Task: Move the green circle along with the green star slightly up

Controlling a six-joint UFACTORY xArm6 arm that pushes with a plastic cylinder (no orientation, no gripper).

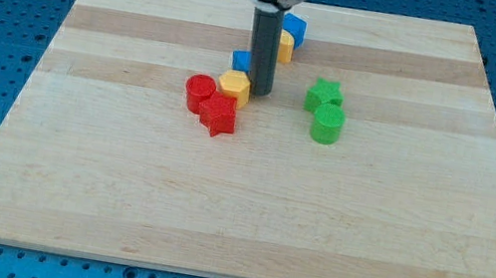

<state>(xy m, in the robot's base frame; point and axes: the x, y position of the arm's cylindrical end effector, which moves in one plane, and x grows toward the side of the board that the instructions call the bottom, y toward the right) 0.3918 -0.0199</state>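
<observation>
**Ana:** Rod first: my tip [258, 93] carries nothing and touches nothing that I can make out. It has no jaws to open or close, only a blunt dark end standing on the wooden board [215, 214], just right of the yellow block [235, 85].

**Ben:** And nearest the view's bottom?

**Ana:** Bare wood, then the red star [220, 115] with the red circle [199, 92] touching it on the left. The green circle [327, 125] sits at about the same depth, to the tip's right, with the green star [324, 96] touching it just above.

**Ben:** Behind the rod?

**Ana:** A blue block [242, 59], partly hidden, then another yellow block [286, 46] and another blue block [296, 29] toward the view's top.

**Ben:** So which step is this?

**Ana:** The approach, I judge. The green pair looks unpushed, and the tip is apart from it, level with the star.

**Ben:** Next?

**Ana:** The tip probably needs to swing down and round, below the green circle, then push toward the view's top so the circle drives the star ahead; a centred contact should keep the pair together
</observation>
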